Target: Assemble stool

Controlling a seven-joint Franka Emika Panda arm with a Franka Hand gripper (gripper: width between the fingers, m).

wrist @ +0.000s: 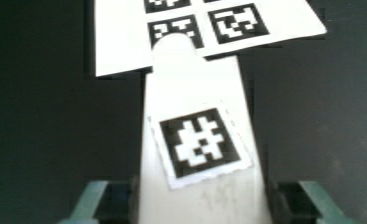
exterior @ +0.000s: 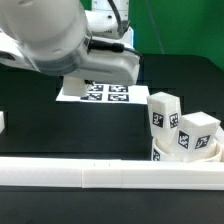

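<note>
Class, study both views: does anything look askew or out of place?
Yes. At the exterior view's right, the rear leg and front leg stand in the seat, tilted different ways. A third leg, between the fingers of the pincer, looks straight.

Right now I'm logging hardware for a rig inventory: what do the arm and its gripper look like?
The arm is a bulky, rounded, white-grey shell with dark sections. The gripper ends in two blocky, teal-grey fingertips.
</note>
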